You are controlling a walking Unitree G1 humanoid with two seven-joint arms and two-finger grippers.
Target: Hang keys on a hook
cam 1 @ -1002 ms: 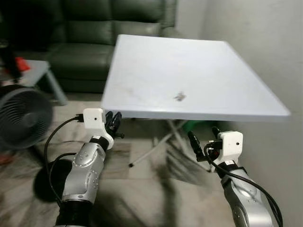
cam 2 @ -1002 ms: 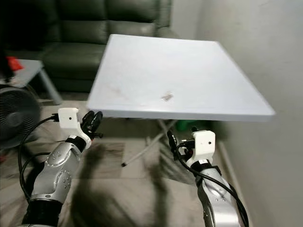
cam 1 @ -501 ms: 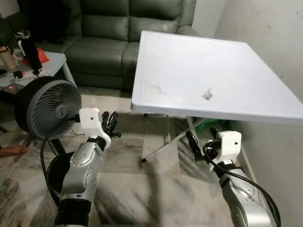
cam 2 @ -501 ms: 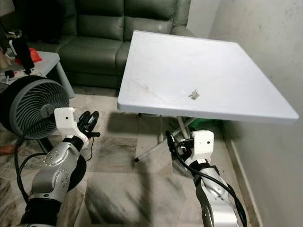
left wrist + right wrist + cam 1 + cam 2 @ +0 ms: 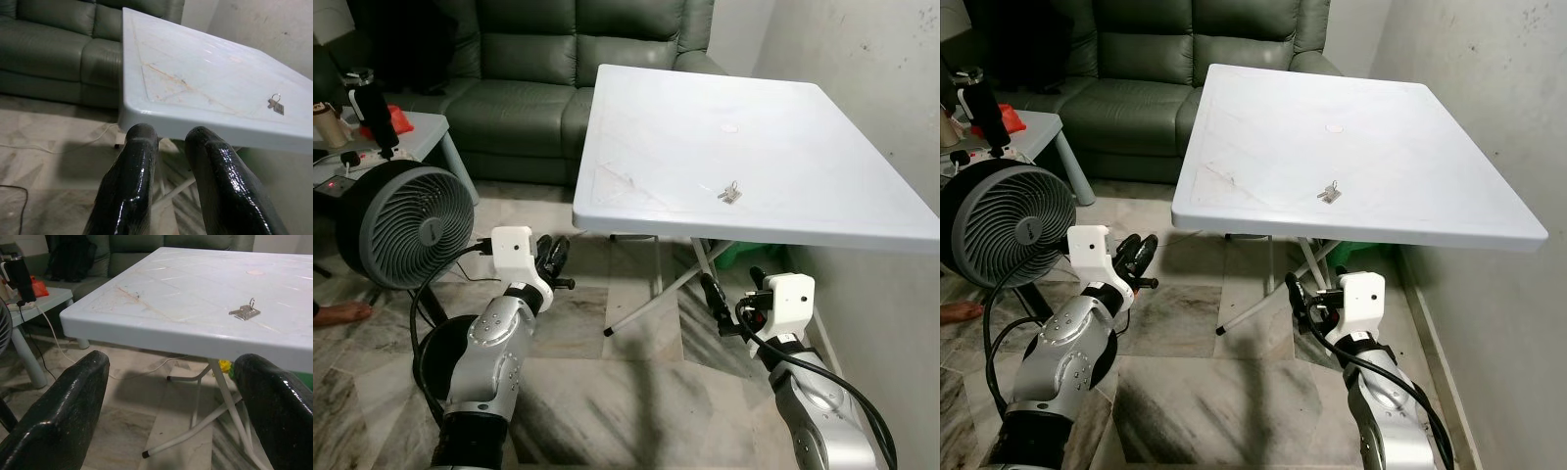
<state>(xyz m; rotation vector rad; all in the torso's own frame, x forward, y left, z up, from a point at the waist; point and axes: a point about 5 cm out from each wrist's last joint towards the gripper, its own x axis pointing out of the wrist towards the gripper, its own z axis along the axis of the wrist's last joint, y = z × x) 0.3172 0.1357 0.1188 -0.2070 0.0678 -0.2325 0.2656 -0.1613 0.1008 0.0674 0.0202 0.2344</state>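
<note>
A small bunch of keys (image 5: 729,193) lies on the white folding table (image 5: 646,127), near its front edge and about midway across. Both arms are held in front of the table, slightly higher than its top. My left gripper (image 5: 553,257) is by the table's front left corner with its two black fingers (image 5: 139,161) almost touching and nothing between them. My right gripper (image 5: 734,294) is just short of the front edge, roughly in front of the keys (image 5: 244,311). It stands wide open and empty.
A round grey fan (image 5: 401,225) stands on the floor to the left. Behind it is a low side table (image 5: 421,132) with small items, and a dark green sofa (image 5: 529,78) at the back. A wall (image 5: 881,78) runs close on the right. Crossed table legs (image 5: 656,294) reach the marble floor.
The camera has swung, so more of the fan came into view and the table now sits further right and sharp. Both arms have shifted and the keys have not moved.
</note>
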